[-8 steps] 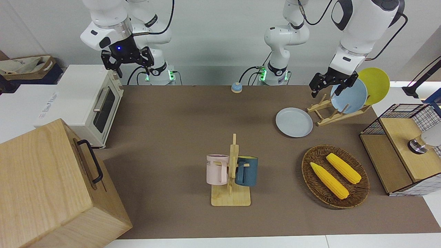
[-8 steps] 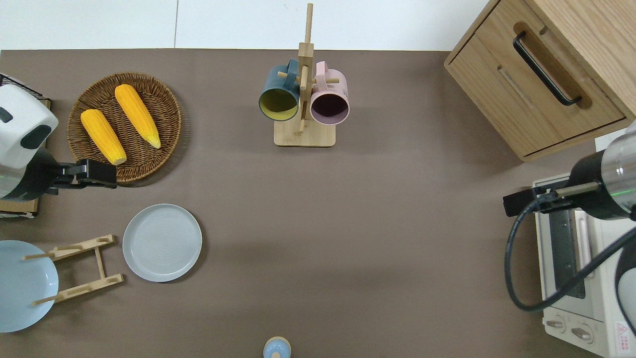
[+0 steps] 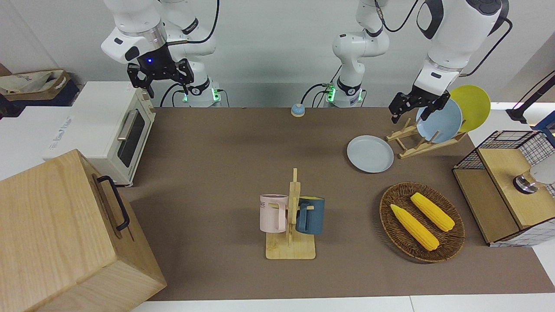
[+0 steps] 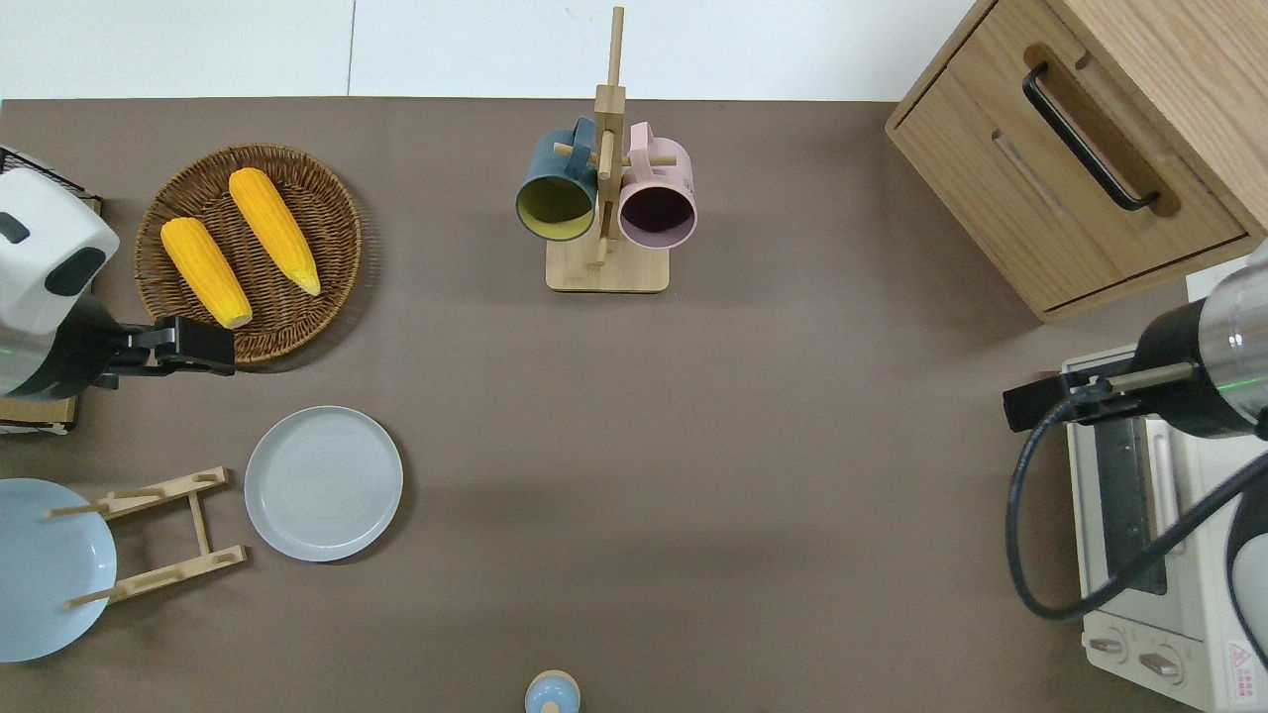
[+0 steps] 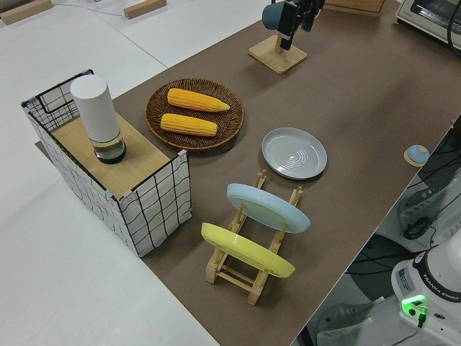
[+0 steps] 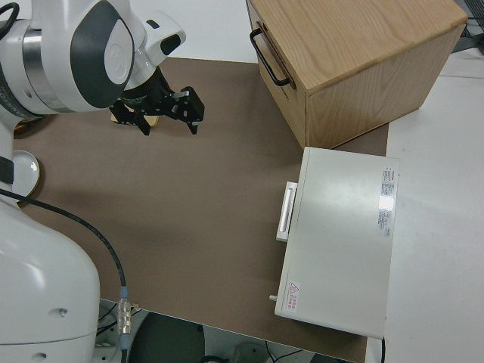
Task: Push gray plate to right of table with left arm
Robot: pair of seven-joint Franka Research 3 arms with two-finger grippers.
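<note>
The gray plate (image 3: 370,154) lies flat on the brown table (image 3: 225,143) toward the left arm's end, beside a wooden dish rack; it also shows in the overhead view (image 4: 323,483) and the left side view (image 5: 294,153). My left gripper (image 3: 409,116) is open and empty, up in the air. In the overhead view the left gripper (image 4: 230,356) is over the edge of the wicker basket, clear of the plate. My right gripper (image 3: 168,89) is open and empty; that arm is parked.
A dish rack (image 4: 163,535) holds a sky-blue plate (image 3: 439,121) and a yellow plate (image 3: 475,104). A wicker basket (image 4: 297,317) holds two corn cobs. A mug rack (image 4: 606,267), wire shelf (image 3: 498,208), toaster oven (image 3: 108,130), wooden cabinet (image 3: 56,234) and small bell (image 3: 297,110) stand around.
The left arm has not moved. The gray plate and the right arm have not moved.
</note>
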